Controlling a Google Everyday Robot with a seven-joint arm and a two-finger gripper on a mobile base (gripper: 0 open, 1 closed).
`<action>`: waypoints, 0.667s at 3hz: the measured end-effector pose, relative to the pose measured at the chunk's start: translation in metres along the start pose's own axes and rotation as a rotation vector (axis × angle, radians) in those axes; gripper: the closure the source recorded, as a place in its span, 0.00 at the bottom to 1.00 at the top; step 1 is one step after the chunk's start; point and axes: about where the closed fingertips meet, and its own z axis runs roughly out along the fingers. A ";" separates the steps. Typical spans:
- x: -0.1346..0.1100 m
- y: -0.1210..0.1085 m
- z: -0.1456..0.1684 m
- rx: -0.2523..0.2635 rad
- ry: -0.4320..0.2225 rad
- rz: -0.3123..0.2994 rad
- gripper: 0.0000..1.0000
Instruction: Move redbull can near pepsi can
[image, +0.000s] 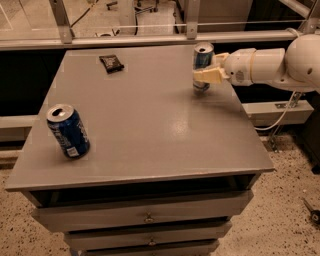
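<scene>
The redbull can (202, 59), slim with blue and silver panels and a silver top, stands upright at the far right of the grey table (150, 125). My gripper (207, 76) reaches in from the right on a white arm and its cream fingers (214, 75) clasp the can's lower half. The pepsi can (68, 131), wider and deep blue with white print, stands upright near the table's front left corner, far from the redbull can.
A small black packet (111, 63) lies at the table's back left. Drawers (145, 217) sit below the table top. A metal rail (150, 39) runs behind the table. A cable (280, 117) hangs at the right.
</scene>
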 end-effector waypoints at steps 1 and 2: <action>0.000 0.001 0.001 -0.002 0.000 0.000 1.00; -0.003 0.021 0.014 -0.055 -0.037 0.005 1.00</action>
